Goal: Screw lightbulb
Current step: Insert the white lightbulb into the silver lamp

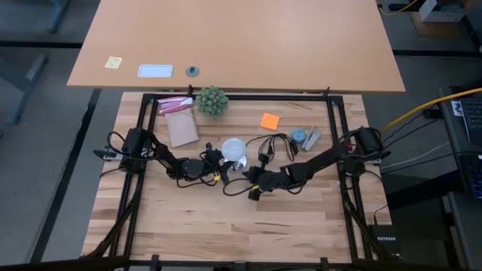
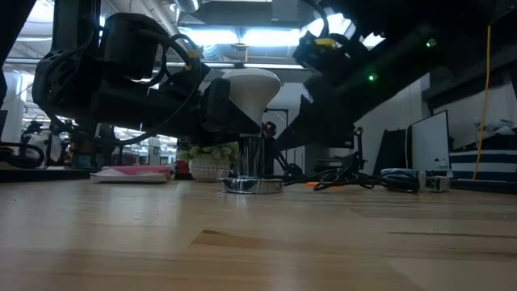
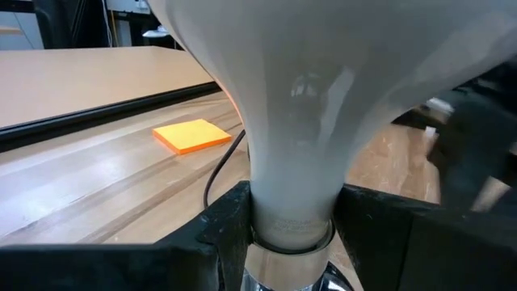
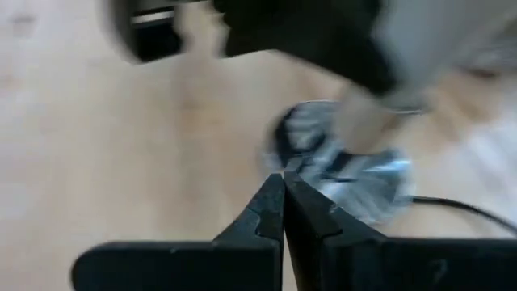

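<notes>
- The lightbulb (image 3: pixel 295 137) stands upright, screw end down, over the round socket disc (image 2: pixel 251 185) near the middle of the tabletop (image 1: pixel 226 226).
- The left hand (image 3: pixel 287 218) pinches the bulb's narrow neck, one finger on each side.
- The right hand (image 4: pixel 283 194) has its fingers pressed together, holding nothing, its tips low just beside the socket disc.
- An orange notepad (image 1: pixel 269 120) and a spiky green plant (image 1: pixel 212 101) lie farther back.
</notes>
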You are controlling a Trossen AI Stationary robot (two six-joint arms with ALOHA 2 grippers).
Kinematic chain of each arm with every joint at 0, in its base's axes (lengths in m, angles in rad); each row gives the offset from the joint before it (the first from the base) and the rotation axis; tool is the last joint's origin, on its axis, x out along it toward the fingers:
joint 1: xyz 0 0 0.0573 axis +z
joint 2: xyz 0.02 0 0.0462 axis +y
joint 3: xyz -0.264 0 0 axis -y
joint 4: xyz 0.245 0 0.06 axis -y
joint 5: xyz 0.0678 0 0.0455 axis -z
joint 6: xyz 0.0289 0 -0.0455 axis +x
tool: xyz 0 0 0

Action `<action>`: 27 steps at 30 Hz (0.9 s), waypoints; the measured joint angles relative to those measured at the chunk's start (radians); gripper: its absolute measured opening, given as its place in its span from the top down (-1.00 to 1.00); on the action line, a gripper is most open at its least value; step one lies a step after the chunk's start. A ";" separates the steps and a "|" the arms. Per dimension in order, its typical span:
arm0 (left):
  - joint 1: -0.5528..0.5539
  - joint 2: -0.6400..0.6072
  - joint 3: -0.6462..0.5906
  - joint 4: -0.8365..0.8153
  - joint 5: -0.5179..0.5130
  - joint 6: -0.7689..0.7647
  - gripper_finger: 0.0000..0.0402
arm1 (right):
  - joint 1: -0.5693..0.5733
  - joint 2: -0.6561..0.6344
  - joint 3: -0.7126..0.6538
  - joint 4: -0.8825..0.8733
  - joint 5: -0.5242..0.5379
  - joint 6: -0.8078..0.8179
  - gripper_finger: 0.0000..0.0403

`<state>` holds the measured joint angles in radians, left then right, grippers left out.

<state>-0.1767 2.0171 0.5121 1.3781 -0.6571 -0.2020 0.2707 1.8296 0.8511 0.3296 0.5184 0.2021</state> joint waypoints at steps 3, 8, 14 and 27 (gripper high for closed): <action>0.000 0.000 0.000 0.000 0.000 0.000 0.24 | -0.003 0.026 0.000 0.061 -0.117 0.001 0.96; 0.000 0.000 0.000 0.001 0.000 0.000 0.24 | -0.006 0.087 0.000 0.142 -0.110 -0.004 0.96; 0.000 0.000 0.000 0.002 0.000 0.000 0.24 | -0.047 0.125 0.000 0.139 -0.109 -0.005 0.96; -0.017 0.000 0.000 0.002 -0.018 -0.025 0.24 | -0.097 0.133 0.001 0.087 -0.043 -0.007 0.96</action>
<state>-0.1934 2.0171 0.5123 1.3800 -0.6754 -0.2266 0.1741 1.9629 0.8516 0.4169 0.4750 0.1955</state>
